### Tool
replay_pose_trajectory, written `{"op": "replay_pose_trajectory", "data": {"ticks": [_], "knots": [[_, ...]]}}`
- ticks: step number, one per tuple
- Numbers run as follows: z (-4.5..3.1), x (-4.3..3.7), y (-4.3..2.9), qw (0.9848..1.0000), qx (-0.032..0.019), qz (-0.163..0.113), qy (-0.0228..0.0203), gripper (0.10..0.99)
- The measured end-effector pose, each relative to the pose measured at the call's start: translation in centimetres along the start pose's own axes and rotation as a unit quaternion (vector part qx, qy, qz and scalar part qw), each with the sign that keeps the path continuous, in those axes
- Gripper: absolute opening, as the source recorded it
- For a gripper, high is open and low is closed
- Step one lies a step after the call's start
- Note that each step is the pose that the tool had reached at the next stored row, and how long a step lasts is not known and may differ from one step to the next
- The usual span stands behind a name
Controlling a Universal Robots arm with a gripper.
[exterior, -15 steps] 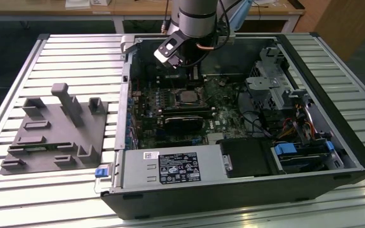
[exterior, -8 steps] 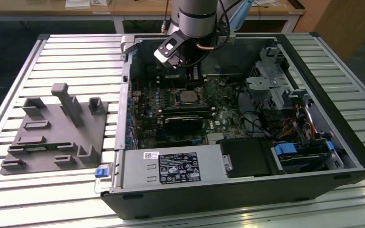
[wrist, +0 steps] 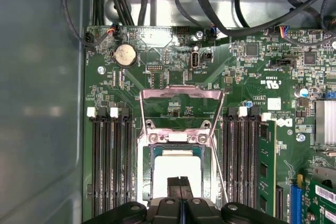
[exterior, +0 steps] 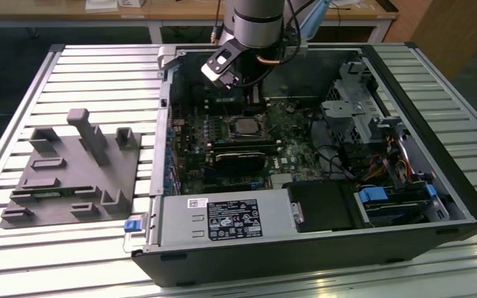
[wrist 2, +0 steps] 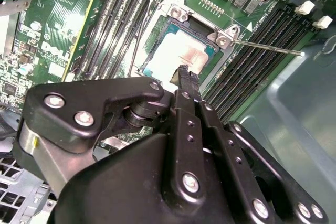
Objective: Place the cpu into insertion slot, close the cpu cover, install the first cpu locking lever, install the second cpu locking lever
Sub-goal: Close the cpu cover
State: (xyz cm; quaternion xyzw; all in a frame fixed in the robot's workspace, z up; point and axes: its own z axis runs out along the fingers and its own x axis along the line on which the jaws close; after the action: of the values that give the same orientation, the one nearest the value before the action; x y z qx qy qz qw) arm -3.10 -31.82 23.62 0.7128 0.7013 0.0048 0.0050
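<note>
One arm (exterior: 253, 22): enters at the top centre of the exterior view, wrist dipped into the open computer case (exterior: 421, 105).
insertion slot (exterior: 230, 127): mid-frame on the motherboard (exterior: 222, 164), just below the wrist.
fixture plate (exterior: 72, 180): grey, on the exterior view's left, well apart from the case.
gripper (wrist 2: 184, 72): in the second wrist view, its black fingertips (wrist 2: 182, 77) are pressed together and pinch nothing.
cpu (wrist 2: 178, 51): pale top, lying square inside the slot's rim; the tips sit over its near edge, and I cannot tell whether they touch it.
locking lever (wrist 2: 268, 49): thin rod, raised free beside the slot.
cpu cover (wrist: 181, 94): in the first wrist view, the silvery frame stands swung open beyond the cpu, between the memory slots (wrist: 110, 166).
step, as judged: chip seated, cover not yet closed.
doing it well: keep any contact on the chip light and straight down so it stays square, and keep the tips clear of the lever rod.
</note>
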Motion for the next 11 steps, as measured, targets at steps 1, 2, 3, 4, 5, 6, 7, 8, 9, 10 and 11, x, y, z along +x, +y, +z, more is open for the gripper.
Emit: {"op": "replay_pose_trajectory", "data": {"ticks": [1, 2, 3, 4, 5, 6, 7, 8, 9, 10, 11], "knots": [[-0.12, 0.0, 0.0, 1.0, 0.0, 0.0, 0.0, 0.106], [-0.26, 0.0, 0.0, 1.0, 0.0, 0.0, 0.0, 0.106], [-0.41, 0.0, 0.01, 1.0, 0.0, 0.0, 0.0, 0.106], [-0.58, 0.0, 0.01, 1.0, 0.0, 0.0, 0.0, 0.106], [-0.76, 0.0, 0.01, 1.0, 0.0, 0.0, 0.0, 0.106], [-0.96, 0.0, 0.01, 1.0, 0.0, 0.0, 0.0001, 0.106], [-1.14, 0.0, 0.02, 1.0, -0.0001, 0.0, 0.0001, 0.106], [-1.34, 0.0, 0.02, 1.0, 0.0, 0.0, 0.0, 0.106], [-1.56, 0.0, 0.02, 1.0, 0.0, 0.0, 0.0, 0.106], [-1.77, 0.0, 0.02, 1.0, 0.0, 0.0, 0.0, 0.106], [-1.95, 0.0, 0.03, 1.0, 0.0, 0.0, 0.0, 0.106]]}}
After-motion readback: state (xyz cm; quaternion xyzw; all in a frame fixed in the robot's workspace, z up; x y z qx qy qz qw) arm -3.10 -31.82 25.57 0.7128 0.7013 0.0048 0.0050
